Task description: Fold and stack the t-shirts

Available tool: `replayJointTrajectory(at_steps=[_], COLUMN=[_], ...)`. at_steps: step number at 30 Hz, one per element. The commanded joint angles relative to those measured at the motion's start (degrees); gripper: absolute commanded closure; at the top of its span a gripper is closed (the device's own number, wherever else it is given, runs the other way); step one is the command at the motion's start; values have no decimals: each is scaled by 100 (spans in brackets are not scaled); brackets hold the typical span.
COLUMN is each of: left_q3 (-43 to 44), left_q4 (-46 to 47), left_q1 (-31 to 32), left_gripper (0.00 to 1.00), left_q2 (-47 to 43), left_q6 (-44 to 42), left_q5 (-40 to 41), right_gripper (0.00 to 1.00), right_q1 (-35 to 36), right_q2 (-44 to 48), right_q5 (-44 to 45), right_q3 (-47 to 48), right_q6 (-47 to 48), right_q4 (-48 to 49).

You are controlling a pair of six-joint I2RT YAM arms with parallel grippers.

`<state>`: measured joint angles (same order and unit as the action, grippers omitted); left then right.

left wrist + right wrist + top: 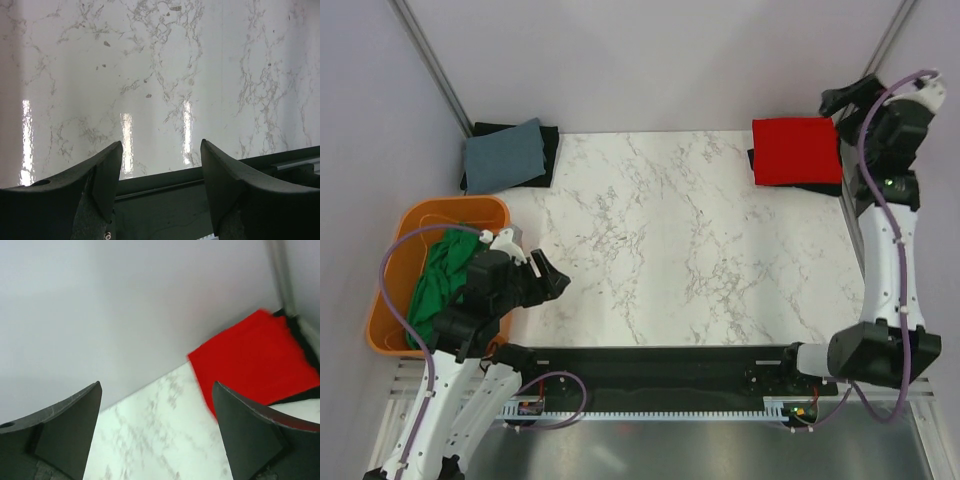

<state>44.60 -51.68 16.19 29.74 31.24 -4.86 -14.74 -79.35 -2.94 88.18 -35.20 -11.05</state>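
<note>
A folded red t-shirt [796, 150] lies on a dark folded one at the table's far right corner; it also shows in the right wrist view [255, 360]. A folded grey-blue t-shirt [504, 154] lies on a black one at the far left. A crumpled green t-shirt [440, 275] fills the orange basket [415, 222] at the left edge. My left gripper [552, 275] is open and empty, well above the table's near left; its jaws stand apart in the left wrist view [161, 165]. My right gripper [838, 98] is open and empty, raised beside the red shirt [156, 405].
The white marble table [680, 250] spans the middle. Grey walls with metal corner posts [428, 55] enclose the back and sides. A black rail [650, 362] runs along the near edge, also in the left wrist view [165, 200].
</note>
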Motion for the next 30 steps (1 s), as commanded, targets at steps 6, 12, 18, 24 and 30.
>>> replayJointTrajectory(at_steps=[6, 12, 18, 24, 30], left_q3=[-48, -57, -48, -65, -57], left_q4=[220, 220, 220, 220, 185], left_q1=[-36, -36, -37, -36, -45], left_gripper=[19, 0, 0, 0, 0], left_q2=[-64, -29, 85, 138, 287], left_q6=[31, 40, 57, 75, 92], left_q5=[-164, -146, -120, -76, -32], right_gripper=[2, 2, 2, 2, 2], right_q1=[2694, 4540, 5508, 5552, 5631], right_q2=[1413, 1791, 2344, 2591, 2565], right_q5=[109, 838, 1444, 1542, 1488], right_q3=[-2893, -4159, -5011, -5496, -5461], right_q6=[-258, -356, -804, -796, -417], right_q4=[-450, -828, -943, -987, -758])
